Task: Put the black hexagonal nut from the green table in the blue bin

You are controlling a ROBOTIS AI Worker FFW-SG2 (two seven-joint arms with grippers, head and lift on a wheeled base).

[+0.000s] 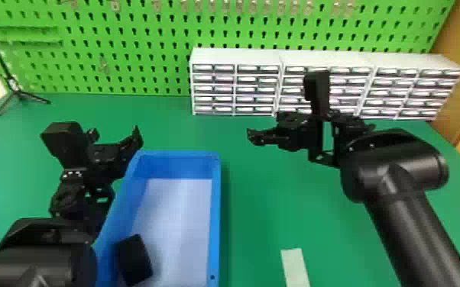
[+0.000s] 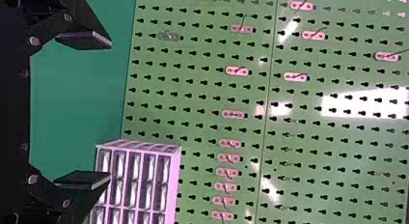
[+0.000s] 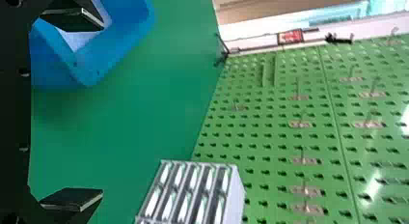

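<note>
The blue bin [image 1: 216, 213] stands on the green table [image 1: 263, 198] in the head view, left of centre. A black block-like piece [image 1: 133, 259] lies inside at its near left; I cannot tell its full outline or whether it is the hexagonal nut. My left gripper [image 1: 114, 136] is above the bin's left side, open with nothing between its fingers. Right of the bin and farther back, my right gripper [image 1: 312, 131] is also open and holds nothing. Both wrist views show wide-apart fingers, at the left gripper [image 2: 103, 109] and the right gripper [image 3: 99, 110].
White drawer cabinets [image 1: 237, 56] stand at the table's back right, before a green pegboard [image 1: 133, 42]. A pale strip [image 1: 295, 267] lies near the front, right of the bin. A black tripod [image 1: 18, 92] stands at the far left corner.
</note>
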